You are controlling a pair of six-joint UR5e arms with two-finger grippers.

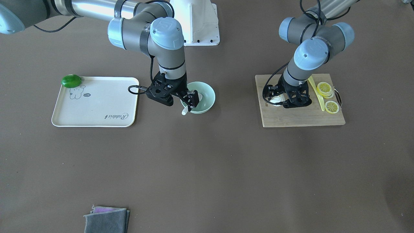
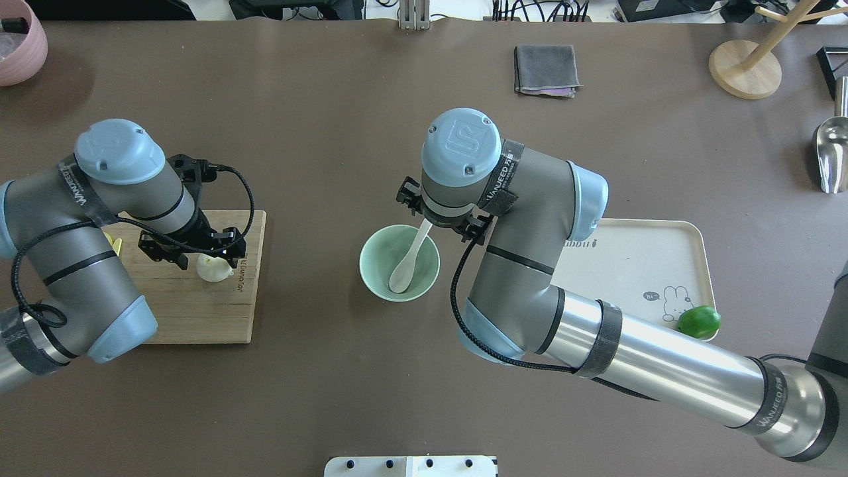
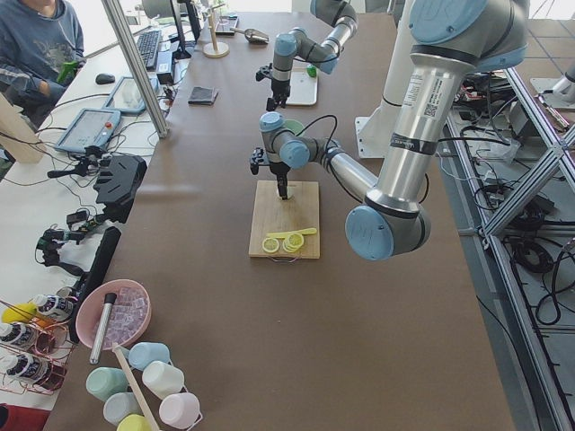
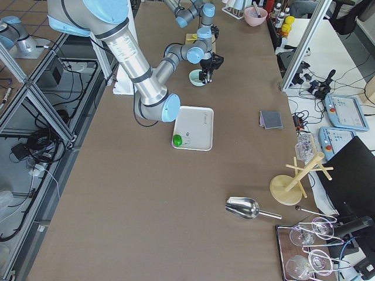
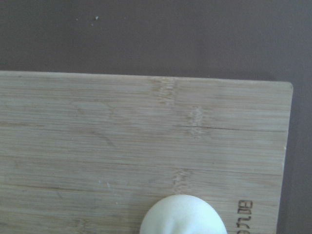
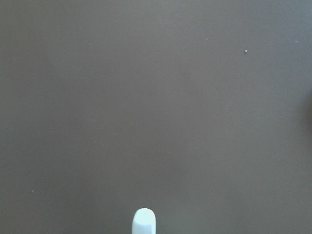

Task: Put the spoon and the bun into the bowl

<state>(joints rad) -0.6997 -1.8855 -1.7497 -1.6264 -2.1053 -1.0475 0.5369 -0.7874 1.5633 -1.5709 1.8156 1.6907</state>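
Observation:
The mint-green bowl [image 2: 371, 262] stands mid-table, also in the front view [image 1: 208, 97]. The cream spoon [image 2: 405, 268] lies in it, scoop on the bottom and handle leaning over the far rim; its handle tip shows in the right wrist view [image 6: 144, 222]. My right gripper [image 1: 189, 102] hangs over that rim, jaws apart around the handle. The white bun [image 2: 213, 268] sits on the wooden cutting board [image 2: 192, 311]. My left gripper [image 1: 286, 101] is low over the board, open, with the bun [image 1: 275, 100] between its fingers. The bun's top shows in the left wrist view [image 5: 183, 217].
Lemon slices [image 1: 326, 94] and a pale-yellow knife [image 1: 315, 92] lie on the board's other end. A cream tray [image 1: 97, 103] with a green lime [image 1: 71, 81] at its corner is beside the bowl. A folded grey cloth [image 1: 106, 220] lies near the operators' edge.

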